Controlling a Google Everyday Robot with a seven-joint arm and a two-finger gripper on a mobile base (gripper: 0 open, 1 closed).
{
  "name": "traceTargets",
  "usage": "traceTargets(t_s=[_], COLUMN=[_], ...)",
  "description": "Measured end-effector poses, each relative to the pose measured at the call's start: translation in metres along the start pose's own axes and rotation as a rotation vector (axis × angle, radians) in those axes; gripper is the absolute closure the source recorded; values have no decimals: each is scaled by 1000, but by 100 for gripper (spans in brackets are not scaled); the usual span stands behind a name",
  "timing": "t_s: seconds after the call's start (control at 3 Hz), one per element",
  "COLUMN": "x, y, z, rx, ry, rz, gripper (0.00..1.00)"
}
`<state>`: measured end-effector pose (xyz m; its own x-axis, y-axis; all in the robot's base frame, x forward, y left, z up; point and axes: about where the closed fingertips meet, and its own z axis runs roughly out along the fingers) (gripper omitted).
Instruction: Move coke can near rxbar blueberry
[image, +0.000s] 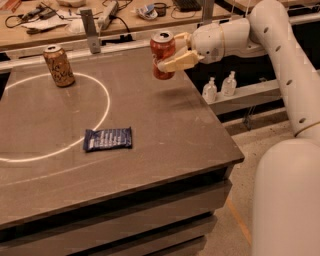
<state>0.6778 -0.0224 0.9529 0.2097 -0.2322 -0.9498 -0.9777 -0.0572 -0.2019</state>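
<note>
The red coke can (162, 54) with a silver top hangs upright in the air above the table's far right part, casting a shadow below it. My gripper (172, 52) is shut on the coke can from its right side, with a cream finger (178, 62) across the can's lower front. The rxbar blueberry (107, 138), a flat dark blue wrapper with pale lettering, lies flat on the table (165, 125) near its middle, well to the left of and nearer than the can.
A tan patterned can (58, 65) stands upright at the far left of the table, on a white circle line (104, 102). A metal post (90, 30) stands at the back edge. Two small clear bottles (220, 86) sit on a shelf right of the table.
</note>
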Motion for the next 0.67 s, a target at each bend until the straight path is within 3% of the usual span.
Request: traceTargets(t_s=[0.33,0.67], x=[4,-9], y=[7,18], z=[10,8], rx=[-23,4], ry=[-19,-37], rz=[18,-8], gripper=[100,100])
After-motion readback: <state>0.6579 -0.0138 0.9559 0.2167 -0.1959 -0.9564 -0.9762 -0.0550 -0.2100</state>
